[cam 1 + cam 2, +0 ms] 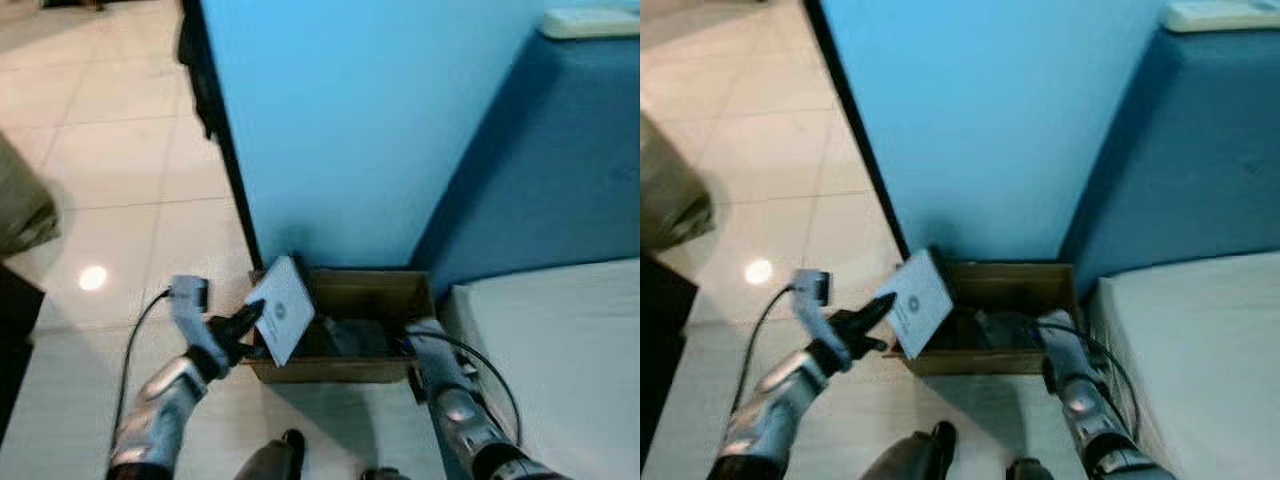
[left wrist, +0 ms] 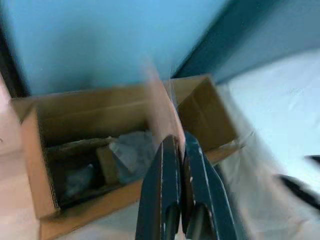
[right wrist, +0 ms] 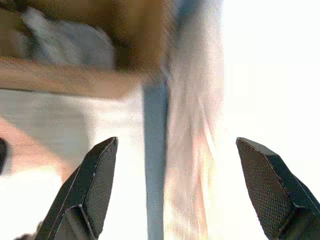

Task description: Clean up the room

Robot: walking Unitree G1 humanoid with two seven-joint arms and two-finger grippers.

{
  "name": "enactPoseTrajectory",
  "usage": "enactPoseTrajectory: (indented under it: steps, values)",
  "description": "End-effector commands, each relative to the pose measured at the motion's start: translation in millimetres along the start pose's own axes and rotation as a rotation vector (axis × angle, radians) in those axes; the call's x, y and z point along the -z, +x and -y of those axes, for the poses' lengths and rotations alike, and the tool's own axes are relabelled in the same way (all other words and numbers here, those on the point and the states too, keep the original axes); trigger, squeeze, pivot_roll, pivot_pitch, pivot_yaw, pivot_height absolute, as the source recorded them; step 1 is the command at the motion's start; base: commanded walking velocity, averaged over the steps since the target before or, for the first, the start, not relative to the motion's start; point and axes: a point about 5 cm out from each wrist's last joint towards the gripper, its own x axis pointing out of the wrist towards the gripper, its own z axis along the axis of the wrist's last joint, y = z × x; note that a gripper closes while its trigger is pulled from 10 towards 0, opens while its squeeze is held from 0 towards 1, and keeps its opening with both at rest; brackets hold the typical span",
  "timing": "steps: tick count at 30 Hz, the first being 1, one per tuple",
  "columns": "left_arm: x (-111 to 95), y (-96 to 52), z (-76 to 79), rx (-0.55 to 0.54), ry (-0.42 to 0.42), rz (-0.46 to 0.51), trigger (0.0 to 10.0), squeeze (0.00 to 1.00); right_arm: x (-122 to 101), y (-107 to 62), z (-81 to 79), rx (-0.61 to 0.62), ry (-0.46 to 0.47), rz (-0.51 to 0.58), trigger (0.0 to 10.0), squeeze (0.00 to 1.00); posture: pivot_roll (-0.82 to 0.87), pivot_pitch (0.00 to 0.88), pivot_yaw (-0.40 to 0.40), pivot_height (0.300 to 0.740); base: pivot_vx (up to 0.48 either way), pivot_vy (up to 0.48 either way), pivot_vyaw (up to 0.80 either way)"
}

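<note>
In the head views, a white flat booklet [image 1: 283, 308] is seen clamped at its lower edge by the left end effector [image 1: 248, 318], tilted, and held over the left end of an open cardboard box [image 1: 372, 296]. The box stands on the tiled floor [image 1: 120, 200], against a light blue wall [image 1: 360, 120] and just beside a bed with a white sheet [image 1: 560, 350]. The right arm reaches down between box and bed, its end effector partly hidden at the box's right end.

The left wrist view shows what the head views do not: the two black fingers [image 2: 162, 190] are pressed together on the booklet's thin edge, which is blurred, and grey crumpled items [image 2: 131, 150] are seen lying inside the box below it.

In the right wrist view, the right end effector [image 3: 182, 172] is seen with its fingers wide apart and nothing between them; the box's brown rim and the white sheet lie beyond, much blurred.

A dark door edge [image 1: 215, 120] is seen left of the wall.
</note>
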Motion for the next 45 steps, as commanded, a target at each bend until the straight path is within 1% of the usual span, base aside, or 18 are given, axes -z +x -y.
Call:
enactPoseTrajectory:
  steps: [1,4,5,6,7,10,15,19,21,22,24,30,31,33,40,41,44,45]
  values:
    - [25.3,1.5,6.3,0.001,0.115,-0.116,10.0,0.00,18.8,-5.4,1.6,0.013,0.035,-0.043,10.0,0.00,0.02,0.284,0.096,0.710,0.000,0.000,-0.70]
    - [40.2,9.4,19.5,0.068,0.317,-0.204,10.0,0.00,33.1,-9.6,8.7,0.037,0.053,-0.069,10.0,0.00,0.00,0.287,0.097,0.710,0.000,0.000,-0.70]
    - [44.4,10.4,22.1,0.076,0.411,-0.228,10.0,0.00,36.4,-10.7,9.5,0.043,0.057,-0.077,10.0,0.00,0.00,0.287,0.097,0.710,0.000,0.000,-0.69]
    - [54.2,11.3,26.4,0.097,0.569,-0.276,10.0,0.00,41.6,-13.2,10.3,0.053,0.086,-0.079,10.0,0.00,-0.02,0.289,0.099,0.710,0.000,0.000,0.00]
    - [58.0,11.4,27.5,0.102,0.626,-0.294,10.0,0.00,43.2,-14.0,10.4,0.054,0.094,-0.078,10.0,0.00,-0.02,0.289,0.099,0.710,0.000,0.000,0.00]
    - [66.1,12.3,33.0,0.145,0.749,-0.321,10.0,0.00,45.9,-15.8,8.8,0.052,0.101,-0.077,10.0,0.00,-0.05,0.293,0.103,0.710,0.000,0.000,0.00]
    - [65.4,15.0,34.4,0.133,0.805,-0.291,10.0,0.00,47.0,-16.7,7.5,0.049,0.104,-0.074,10.0,0.00,-0.06,0.296,0.104,0.710,0.000,0.000,0.00]
    - [50.4,25.9,32.4,0.046,1.034,-0.183,10.0,0.00,49.0,-18.6,5.5,0.044,0.107,-0.067,10.0,0.00,-0.08,0.302,0.103,0.710,0.000,0.000,0.00]
    - [33.0,33.6,25.6,-0.014,1.175,-0.121,10.0,0.00,49.8,-19.5,4.1,0.037,0.102,-0.064,10.0,0.00,-0.09,0.314,0.100,0.710,0.000,0.000,0.00]
    - [33.0,33.6,25.6,-0.014,1.175,-0.121,10.0,0.00,49.8,-19.5,4.1,0.037,0.102,-0.064,10.0,0.00,-0.09,0.314,0.100,0.710,0.000,0.000,0.00]
    - [26.0,35.9,21.3,-0.032,1.258,-0.100,10.0,0.00,50.0,-20.0,3.1,0.033,0.097,-0.060,10.0,0.00,-0.09,0.314,0.100,0.710,0.000,0.000,0.00]
    - [9.2,37.5,3.8,-0.105,1.244,-0.119,10.0,0.00,51.6,-21.6,1.4,0.029,0.091,-0.056,10.0,0.00,-0.10,0.334,0.100,0.710,0.000,0.000,0.00]
    - [17.2,35.6,4.7,-0.020,1.214,-0.178,10.0,0.00,55.0,-23.5,1.1,0.028,0.088,-0.058,10.0,0.00,-0.10,0.346,0.101,0.710,0.000,0.000,0.00]
    - [31.3,30.7,7.2,0.075,1.236,-0.250,10.0,0.00,57.8,-24.9,1.7,0.028,0.085,-0.062,10.0,0.00,-0.10,0.349,0.102,0.710,0.000,0.000,0.00]
    - [34.8,27.0,0.3,0.053,1.267,-0.290,10.0,0.00,61.1,-26.4,5.3,0.035,0.079,-0.062,10.0,0.00,-0.13,0.365,0.102,0.710,0.000,0.000,0.00]
    - [33.7,27.1,-1.0,0.044,1.268,-0.292,10.0,0.11,61.1,-26.5,5.6,0.036,0.077,-0.061,10.0,0.00,-0.13,0.365,0.102,0.710,0.000,0.000,0.00]
    - [32.5,27.4,-2.0,0.035,1.273,-0.291,10.0,0.15,61.2,-26.6,5.9,0.036,0.076,-0.059,10.0,0.00,-0.14,0.367,0.102,0.710,0.000,0.000,0.00]
    - [31.5,27.7,-2.7,0.028,1.283,-0.288,10.0,0.68,61.4,-26.9,6.3,0.037,0.075,-0.057,10.0,0.00,-0.14,0.369,0.102,0.710,0.000,0.000,0.00]
